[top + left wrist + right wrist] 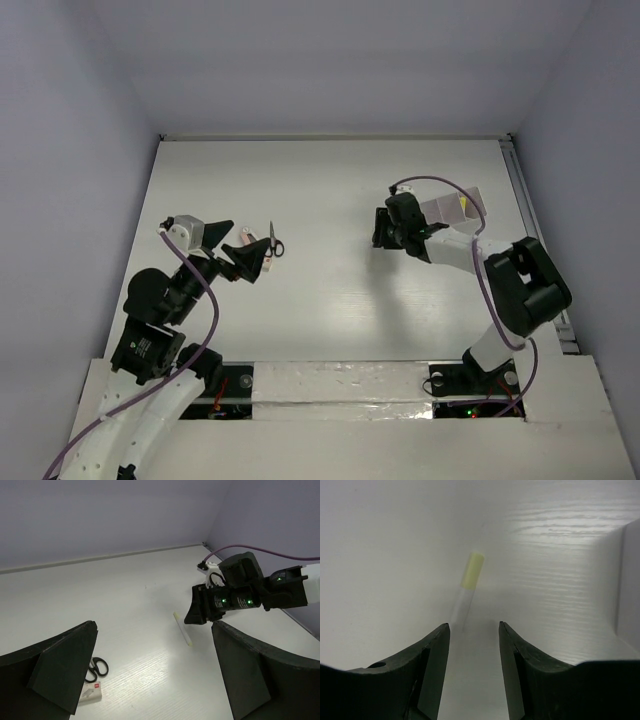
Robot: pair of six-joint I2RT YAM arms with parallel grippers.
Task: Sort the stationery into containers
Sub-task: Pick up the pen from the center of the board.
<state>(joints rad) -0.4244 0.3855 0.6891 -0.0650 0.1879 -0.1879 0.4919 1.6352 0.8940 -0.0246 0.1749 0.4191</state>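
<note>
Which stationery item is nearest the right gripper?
The white pen with the yellow end, just ahead of the right gripper; the scissors and pale block lie by the left gripper.

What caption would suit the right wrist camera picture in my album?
The right gripper, jaws apart and empty, hangs over a yellow-ended pen lying on the white table.

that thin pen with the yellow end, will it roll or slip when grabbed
Likely to roll: the pen looks round and slim, lying flat on the smooth white table. Probably light and stiff, given its thin straight body. Its narrow barrel might slip unless centred in the right gripper, whose jaws stand open.
</note>
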